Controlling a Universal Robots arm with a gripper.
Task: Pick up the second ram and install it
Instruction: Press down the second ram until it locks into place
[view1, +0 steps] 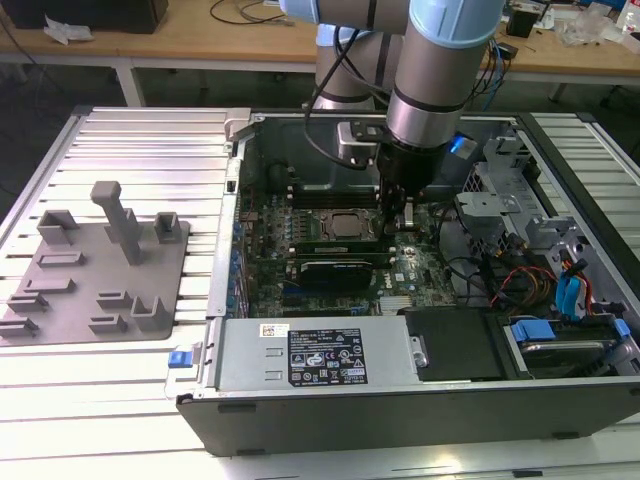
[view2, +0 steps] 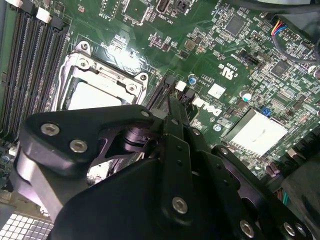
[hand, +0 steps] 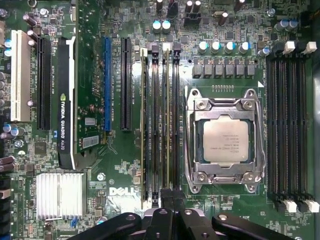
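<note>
**Stick over its slot: tilt and misalignment are the hazards**

The end effector (hand: 172, 207) is down inside the computer case (view1: 232, 300), at 3 o'clock of the processor socket (view1: 345, 226) in the exterior view. Its fingers are drawn nearly together on one end of the second ram (hand: 165, 125), which stands edge-on along a memory slot (hand: 175, 125), just beside another stick (hand: 145, 125) that looks already seated.

Because the grip is at one end, downward force could seat that end first and leave the far end riding high, with its latch unclosed. If the notch is off its key, pressing harder may flex the board. A slight sideways drift could scrape the neighbouring stick. The grey fixture (view1: 100, 265) sits on the counter (view1: 140, 140), at 9 o'clock of the case.
</note>
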